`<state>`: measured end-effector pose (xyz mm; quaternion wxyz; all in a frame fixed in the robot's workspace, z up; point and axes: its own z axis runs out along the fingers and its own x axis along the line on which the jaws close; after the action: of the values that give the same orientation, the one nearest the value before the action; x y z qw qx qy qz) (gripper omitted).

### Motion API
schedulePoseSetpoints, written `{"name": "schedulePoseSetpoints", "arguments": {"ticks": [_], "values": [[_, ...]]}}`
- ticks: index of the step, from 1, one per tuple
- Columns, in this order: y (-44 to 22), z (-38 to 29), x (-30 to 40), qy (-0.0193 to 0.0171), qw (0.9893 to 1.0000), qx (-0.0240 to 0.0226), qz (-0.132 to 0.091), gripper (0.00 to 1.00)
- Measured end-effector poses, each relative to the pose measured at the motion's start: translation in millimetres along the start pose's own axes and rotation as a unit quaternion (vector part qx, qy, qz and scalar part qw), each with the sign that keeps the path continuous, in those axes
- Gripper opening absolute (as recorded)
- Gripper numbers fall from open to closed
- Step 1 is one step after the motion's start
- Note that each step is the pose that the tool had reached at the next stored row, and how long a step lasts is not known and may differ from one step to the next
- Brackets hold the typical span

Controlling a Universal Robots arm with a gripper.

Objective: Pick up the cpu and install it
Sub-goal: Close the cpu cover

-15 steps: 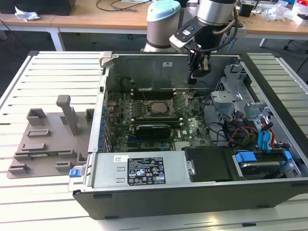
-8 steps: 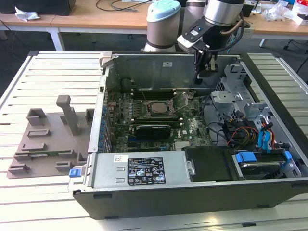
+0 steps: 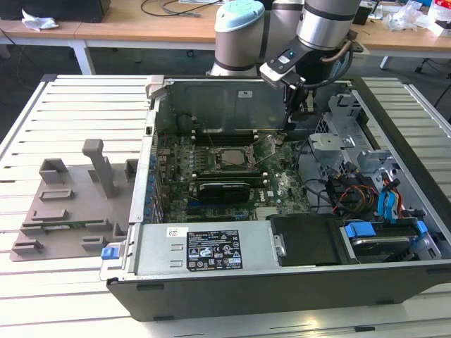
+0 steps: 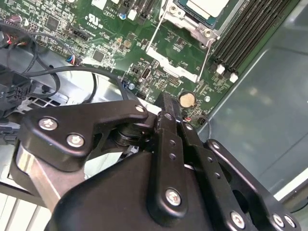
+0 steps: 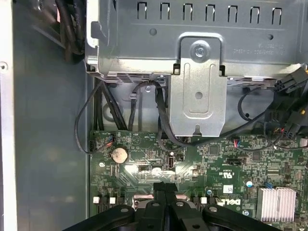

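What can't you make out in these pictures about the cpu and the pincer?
- The cpu: cut off by the picture's edge in the second wrist view, and too small in the exterior view to tell whether it sits flat.
- The motherboard below the pincer: hidden by the pincer's own body in both wrist views.

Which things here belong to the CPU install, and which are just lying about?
Job: cpu, lying in the socket; gripper, shut, above the motherboard.
Lying about: grey moulded tray beside the case; black expansion card; coin battery; cables.
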<state>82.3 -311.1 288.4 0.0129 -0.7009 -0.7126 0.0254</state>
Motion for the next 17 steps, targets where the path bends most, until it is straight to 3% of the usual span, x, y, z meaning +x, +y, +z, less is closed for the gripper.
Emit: {"name": "schedulePoseSetpoints", "arguments": {"ticks": [17], "values": [[1.3,25.2,0.4,0.0,1.0,0.0,0.0,0.11]]}}
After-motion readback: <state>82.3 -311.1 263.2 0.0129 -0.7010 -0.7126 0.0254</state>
